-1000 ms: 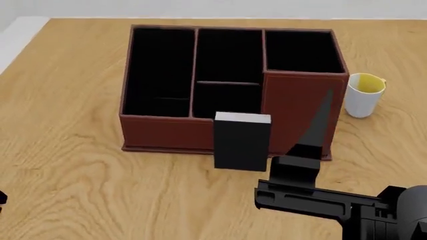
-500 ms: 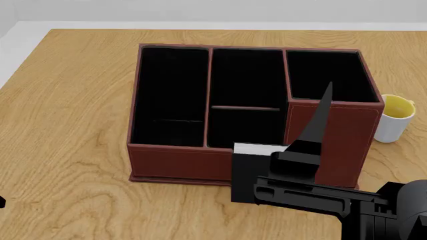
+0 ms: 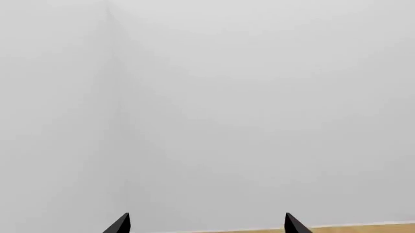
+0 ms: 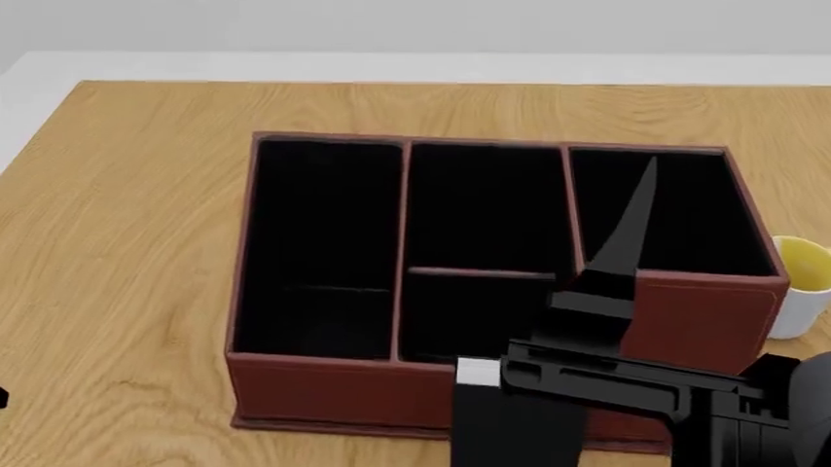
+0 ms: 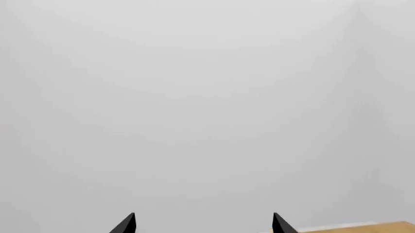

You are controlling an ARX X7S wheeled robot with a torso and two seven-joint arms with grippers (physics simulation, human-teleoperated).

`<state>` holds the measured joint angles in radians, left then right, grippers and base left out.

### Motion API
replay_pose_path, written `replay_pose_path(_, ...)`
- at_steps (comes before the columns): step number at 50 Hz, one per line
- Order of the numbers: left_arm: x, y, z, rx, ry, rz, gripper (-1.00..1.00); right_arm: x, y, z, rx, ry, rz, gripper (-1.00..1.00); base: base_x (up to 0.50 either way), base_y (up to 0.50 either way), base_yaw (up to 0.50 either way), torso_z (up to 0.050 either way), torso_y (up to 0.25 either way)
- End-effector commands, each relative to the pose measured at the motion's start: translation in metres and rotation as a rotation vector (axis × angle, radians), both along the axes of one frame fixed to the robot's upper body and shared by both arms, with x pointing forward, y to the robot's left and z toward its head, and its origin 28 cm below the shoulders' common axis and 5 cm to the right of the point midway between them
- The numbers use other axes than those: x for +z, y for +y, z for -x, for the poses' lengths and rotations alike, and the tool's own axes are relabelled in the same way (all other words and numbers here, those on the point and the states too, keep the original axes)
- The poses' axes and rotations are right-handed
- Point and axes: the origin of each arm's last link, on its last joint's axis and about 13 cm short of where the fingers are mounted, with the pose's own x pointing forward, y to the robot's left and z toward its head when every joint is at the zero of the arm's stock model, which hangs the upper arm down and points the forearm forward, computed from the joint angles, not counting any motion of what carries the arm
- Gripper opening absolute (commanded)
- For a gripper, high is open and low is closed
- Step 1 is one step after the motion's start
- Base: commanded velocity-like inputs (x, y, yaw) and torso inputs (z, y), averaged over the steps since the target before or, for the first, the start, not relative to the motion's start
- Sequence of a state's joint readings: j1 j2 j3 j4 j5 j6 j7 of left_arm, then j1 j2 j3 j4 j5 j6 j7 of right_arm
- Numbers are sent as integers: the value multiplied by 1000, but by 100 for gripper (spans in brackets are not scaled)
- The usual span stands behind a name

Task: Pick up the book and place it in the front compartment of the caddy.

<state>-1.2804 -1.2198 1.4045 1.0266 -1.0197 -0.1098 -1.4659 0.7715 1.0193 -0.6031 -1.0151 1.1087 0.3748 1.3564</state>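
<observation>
The caddy [image 4: 325,389] is a red-brown box with black-lined cells in the middle of the wooden table. The black book [image 4: 500,428] stands upright against the caddy's front wall, at the bottom edge of the head view. Its pale page edge faces up, and my right arm partly covers it. My right gripper [image 4: 643,185] [image 5: 203,224] points up and away over the caddy's right side, above the book and clear of it, open and empty. My left gripper [image 3: 206,224] is open too; its wrist view holds only pale wall and a sliver of wood.
A white mug [image 4: 803,297] with yellow lining stands just right of the caddy, cut by the picture's edge. The table's [image 4: 130,195] far edge lies behind the caddy and its left edge at the far left. Both wrist views show pale wall and a sliver of wood.
The head view has shifted: caddy, book and mug now sit lower in the picture, with the book at the bottom edge. My right arm now overlaps the book and caddy front.
</observation>
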Motion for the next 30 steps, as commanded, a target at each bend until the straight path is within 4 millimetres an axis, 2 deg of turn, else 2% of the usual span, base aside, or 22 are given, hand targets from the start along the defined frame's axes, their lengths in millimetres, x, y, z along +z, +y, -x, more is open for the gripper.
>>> replay_pose_path(1, 0, 0, 0, 0, 0, -1, 100, 0, -1, 1, -1, -2, -3, 100, 336, 0, 0, 0, 0)
replay_pose_path(25, 0, 1, -2, 3, -6, 0, 100, 0, -1, 2, 2, -4, -8, 100, 339, 0, 0, 0, 1)
replay_pose_path(30, 0, 1, -1, 3, -7, 0, 100, 1, 0, 2, 5, -4, -6, 100, -7, 0, 0, 0, 3)
